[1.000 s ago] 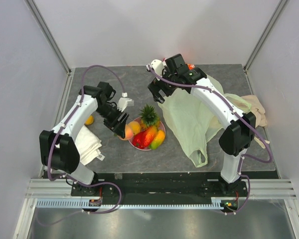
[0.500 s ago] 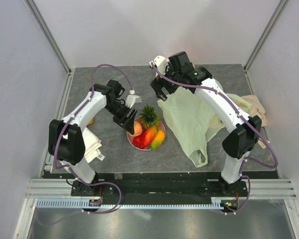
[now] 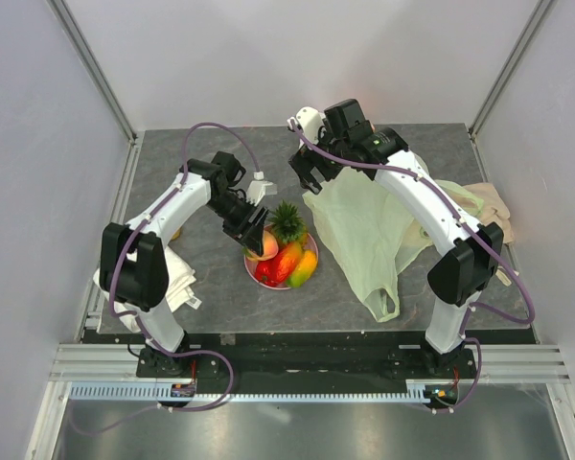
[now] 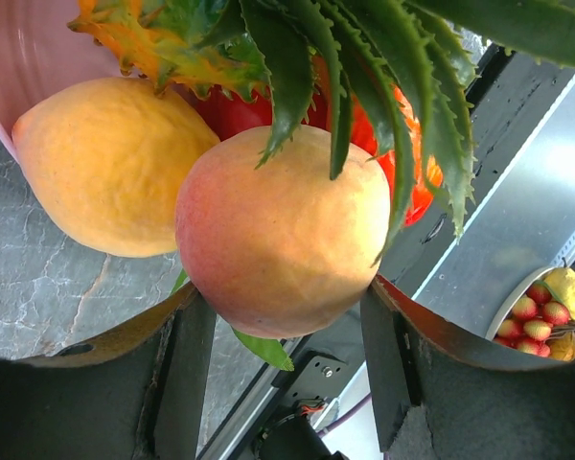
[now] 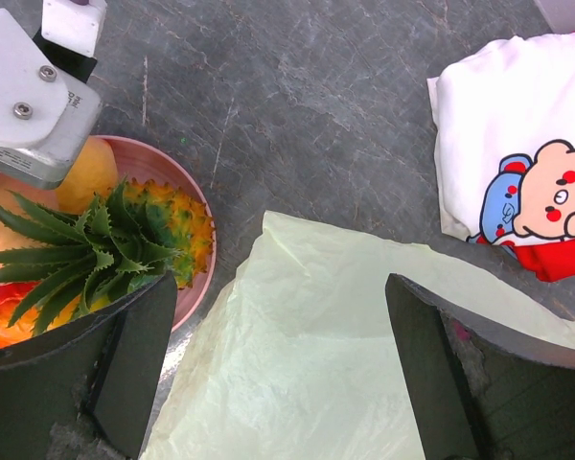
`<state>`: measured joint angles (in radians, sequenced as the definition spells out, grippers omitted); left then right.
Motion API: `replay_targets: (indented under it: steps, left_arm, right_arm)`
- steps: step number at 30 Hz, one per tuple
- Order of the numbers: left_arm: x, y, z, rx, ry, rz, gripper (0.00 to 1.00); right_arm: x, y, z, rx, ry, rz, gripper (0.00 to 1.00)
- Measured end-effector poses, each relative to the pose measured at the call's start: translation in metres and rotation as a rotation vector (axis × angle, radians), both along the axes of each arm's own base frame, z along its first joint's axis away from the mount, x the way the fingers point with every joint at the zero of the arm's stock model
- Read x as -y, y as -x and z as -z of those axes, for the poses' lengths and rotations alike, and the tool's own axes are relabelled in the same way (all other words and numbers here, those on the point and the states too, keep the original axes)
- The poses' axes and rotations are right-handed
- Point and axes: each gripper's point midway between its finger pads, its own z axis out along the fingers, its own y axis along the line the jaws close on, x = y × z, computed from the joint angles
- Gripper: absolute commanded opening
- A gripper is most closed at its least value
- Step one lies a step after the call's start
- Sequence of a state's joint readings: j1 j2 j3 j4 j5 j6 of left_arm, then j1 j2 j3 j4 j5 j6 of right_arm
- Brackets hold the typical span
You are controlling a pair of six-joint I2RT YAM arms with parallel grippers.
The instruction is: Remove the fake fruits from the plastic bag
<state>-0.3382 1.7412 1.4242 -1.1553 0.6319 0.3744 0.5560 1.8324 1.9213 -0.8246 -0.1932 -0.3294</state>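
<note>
My left claw (image 4: 283, 307) grips the smooth rosy-orange peach (image 4: 283, 225) at frame centre; my right claw (image 5: 278, 287) gapes wide above the pale-green plastic bag (image 5: 326, 383).

Pink plate (image 5: 177, 177) mid-table; cartoon-print pouch (image 5: 517, 182) well apart; beige cloth (image 3: 498, 216) at R edge.

On my feed the white-shelled left arm (image 3: 166, 209) and right arm (image 3: 424, 195) have chunky black joints, each trailing a purple cable (image 3: 209, 126). Matte black fingers (image 4: 184, 383), plus a grey block with two screws (image 5: 29, 105).
</note>
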Motion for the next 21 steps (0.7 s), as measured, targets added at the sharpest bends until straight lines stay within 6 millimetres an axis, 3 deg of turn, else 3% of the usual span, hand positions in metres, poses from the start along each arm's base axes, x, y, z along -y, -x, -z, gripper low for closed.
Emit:
replay_targets:
  steps: [16,21]
  left_arm:
    - [-0.0005,0.0008,0.0001,-0.004,-0.006,0.000,0.75]
    - [-0.0017,0.0004,0.0011,-0.001,-0.015,0.000,0.76]
  right_arm:
    - [0.0014,-0.0011,-0.0001,0.000,-0.001,0.004,0.98]
    - [0.0014,-0.0011,-0.0001,0.000,-0.001,0.004,0.98]
